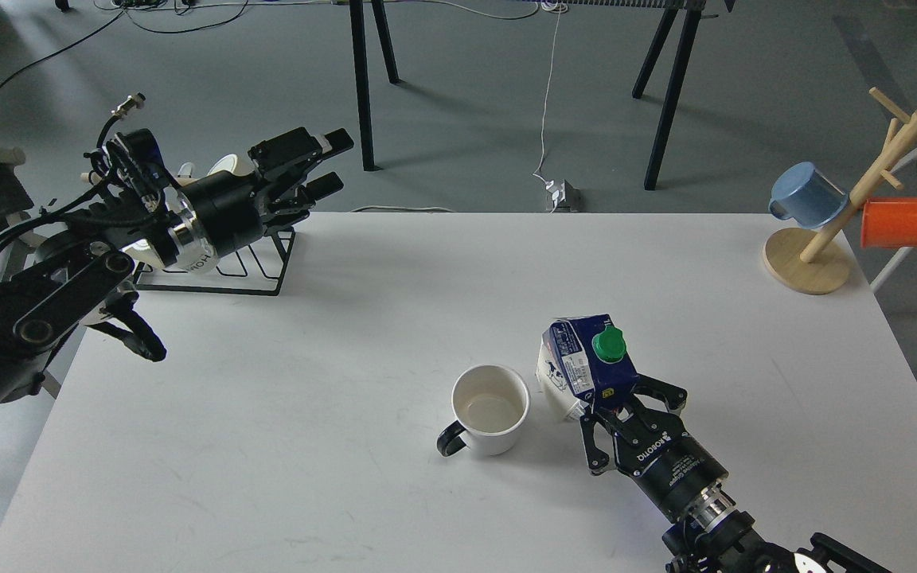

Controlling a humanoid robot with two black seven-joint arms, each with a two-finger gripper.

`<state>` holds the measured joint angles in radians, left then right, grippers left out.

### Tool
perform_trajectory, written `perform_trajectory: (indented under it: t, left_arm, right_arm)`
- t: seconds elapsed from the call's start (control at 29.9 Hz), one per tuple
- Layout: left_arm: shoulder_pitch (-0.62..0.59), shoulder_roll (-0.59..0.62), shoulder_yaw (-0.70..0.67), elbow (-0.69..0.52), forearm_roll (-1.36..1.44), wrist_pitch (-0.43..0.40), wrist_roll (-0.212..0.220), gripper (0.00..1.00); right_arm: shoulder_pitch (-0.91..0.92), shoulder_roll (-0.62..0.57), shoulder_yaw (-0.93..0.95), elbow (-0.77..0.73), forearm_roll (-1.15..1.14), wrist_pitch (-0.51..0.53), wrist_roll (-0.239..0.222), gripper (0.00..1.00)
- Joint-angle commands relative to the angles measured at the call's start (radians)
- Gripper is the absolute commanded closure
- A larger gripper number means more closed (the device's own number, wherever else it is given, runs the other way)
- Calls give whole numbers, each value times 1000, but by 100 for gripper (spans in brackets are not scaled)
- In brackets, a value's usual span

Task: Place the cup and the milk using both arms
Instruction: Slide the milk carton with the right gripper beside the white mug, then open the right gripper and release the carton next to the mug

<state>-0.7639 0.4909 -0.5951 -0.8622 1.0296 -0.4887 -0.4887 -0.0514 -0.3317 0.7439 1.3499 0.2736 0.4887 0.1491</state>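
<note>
Head view, lower centre: right gripper (614,410) pinches the blue-white gable-top milk carton (586,366) upright beside the white ceramic cup (490,410); left gripper (323,167), upper left, fingers spread, holds nothing.

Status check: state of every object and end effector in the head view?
White ceramic mug with black loop handle: upright on table, empty, ungrasped.
Blue and white milk carton with green cap: capped, between right end effector's fingers.
Right end effector: at carton; closure unclear.
Left end effector: open, empty.
Blue mug, orange mug: hanging on wooden mug tree.
</note>
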Motion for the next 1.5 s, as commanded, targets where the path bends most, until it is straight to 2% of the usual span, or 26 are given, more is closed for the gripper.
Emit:
perform_trajectory:
  t: [0.0, 0.17, 0.7, 0.77, 0.8, 0.84, 0.87, 0.94, 1.0, 1.04, 1.27, 1.47]
  left_arm:
    - [0, 2, 0, 0, 0, 0, 0, 11]
    - [14, 2, 0, 0, 1, 0, 0, 11]
    - [18, 3, 0, 0, 1, 0, 0, 11]
    - [18, 3, 0, 0, 1, 0, 0, 11]
    - [18, 3, 0, 0, 1, 0, 0, 11]
    - [20, 5, 0, 0, 1, 0, 0, 11]
    - [20, 3, 0, 0, 1, 0, 0, 11]
    - [18, 5, 0, 0, 1, 0, 0, 11]
    - [18, 5, 0, 0, 1, 0, 0, 11]
    - [18, 5, 0, 0, 1, 0, 0, 11]
    - [18, 5, 0, 0, 1, 0, 0, 11]
    - [20, 5, 0, 2, 1, 0, 0, 11]
  right_arm:
    - [-4, 0, -1, 0, -16, 0, -2, 75]
    - [-13, 0, -8, -2, -17, 0, 0, 73]
    - [-42, -3, -8, -5, -17, 0, -2, 57]
    - [-44, -7, -8, -3, -17, 0, -2, 49]
    - [-45, -9, -8, -3, -17, 0, -2, 40]
    - [-50, -9, -6, -2, -17, 0, -2, 26]
    - [-50, -10, -5, -2, -16, 0, -2, 21]
    - [-56, -12, 0, 0, -16, 0, -2, 19]
    - [-65, -13, 5, 3, -16, 0, -2, 9]
    - [-70, -15, 6, 11, -16, 0, -2, 7]
    - [-123, -70, 11, 61, -16, 0, -2, 6]
    - [-211, -167, 44, 121, -16, 0, 0, 6]
